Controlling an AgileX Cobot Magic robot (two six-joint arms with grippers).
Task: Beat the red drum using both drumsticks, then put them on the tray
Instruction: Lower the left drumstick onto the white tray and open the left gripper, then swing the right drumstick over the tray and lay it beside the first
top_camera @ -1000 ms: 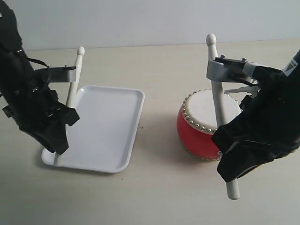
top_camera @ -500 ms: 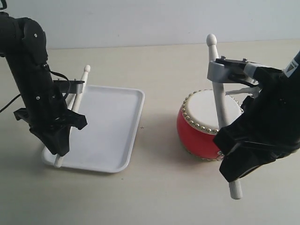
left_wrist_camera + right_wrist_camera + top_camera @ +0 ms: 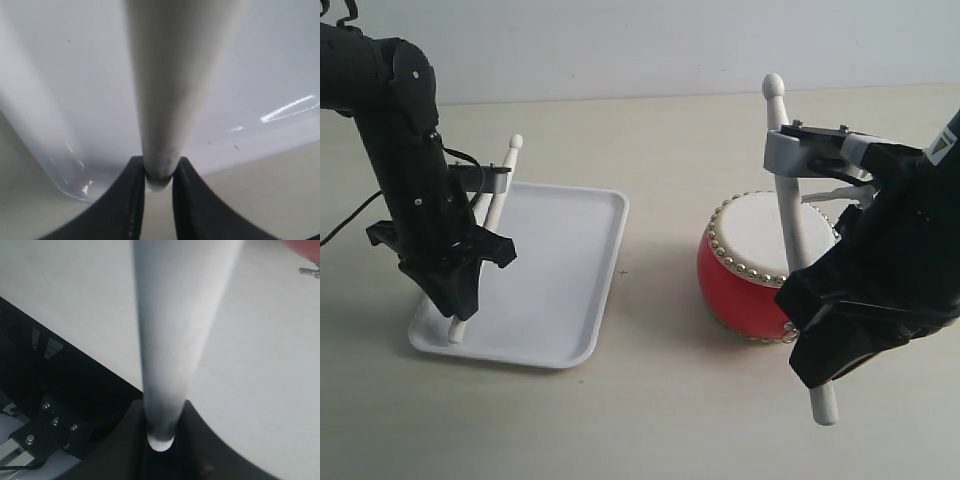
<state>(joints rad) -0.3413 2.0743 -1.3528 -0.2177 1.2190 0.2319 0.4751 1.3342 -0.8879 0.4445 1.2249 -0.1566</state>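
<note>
**Both drumsticks gripped: one at the tray, one in front of the drum**

Pale tabletop [image 3: 650,420] under everything. From the lower right of the exterior view, the bulky black right arm [image 3: 890,270], wrist tipped toward the red drum [image 3: 730,285]. From the upper left, the left arm [image 3: 405,150], elbow high, wrist bent low above the near left corner of the white tray [image 3: 580,290]. Tray and drum well apart, tray left, drum right.

Almost upright there, the right drumstick [image 3: 788,215], crossing in front of the drum's cream skin, rounded tip above it, butt end below the arm. Tilted, the left drumstick [image 3: 496,205], tip up and away, lower end at the tray's near left corner; touching or just above, impossible to tell.

Only in the wrist views: left fingers [image 3: 122,200] clamped on either side of their stick, over the tray's glossy floor and rim. Likewise clenched on theirs, right fingers [image 3: 197,450], with a sliver of red and the drum's metal ring [image 3: 310,271] at the frame's edge.

Only in the exterior view: both sticks whole, tips included.
</note>
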